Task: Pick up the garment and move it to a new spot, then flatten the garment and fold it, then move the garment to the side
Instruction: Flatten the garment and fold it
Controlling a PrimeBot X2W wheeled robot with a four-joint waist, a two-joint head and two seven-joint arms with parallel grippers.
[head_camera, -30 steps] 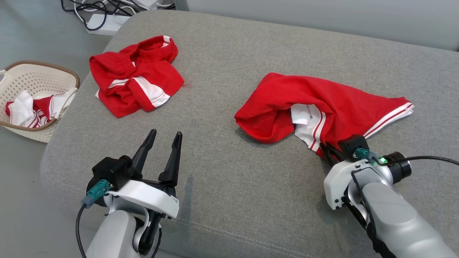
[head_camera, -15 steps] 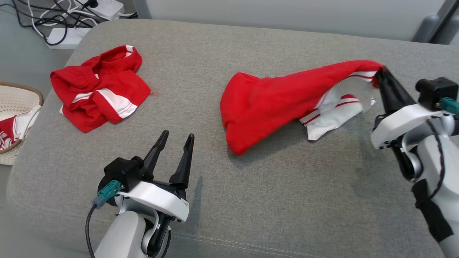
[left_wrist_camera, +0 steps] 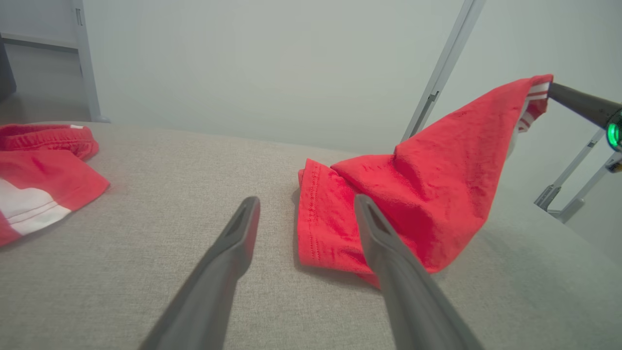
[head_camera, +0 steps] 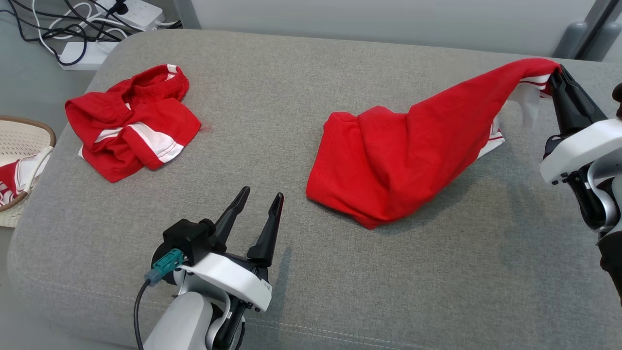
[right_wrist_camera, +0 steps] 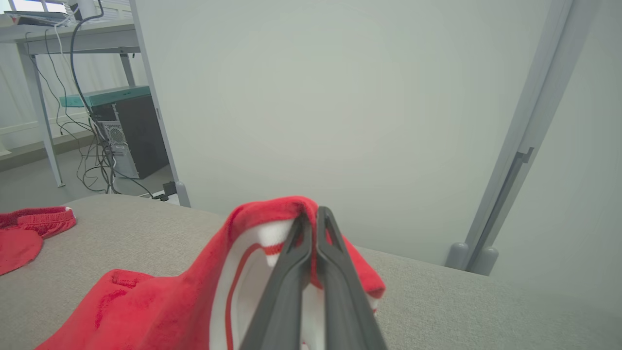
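The right end effector is clenched on a white-striped hem corner of the red garment and holds that corner in the air above the far right part of the grey cushion. From the pinch the cloth slopes down and to the left. Its lower bulk rests around the cushion's middle, with a stitched hem lying flat on the upholstery. Seen from the right wrist, the two dark fingers are pressed together with red and white cloth caught at their tips.

The left end effector is released, its fingers spread and holding nothing. It is over the near part of the cushion, left of centre, and points towards the garment's lower left edge, near it but apart.

A second red garment lies crumpled at the cushion's far left, well apart from the first. A basket holding red and white cloth sits beside the cushion's left edge, and a power strip with cables lies beyond its far left corner
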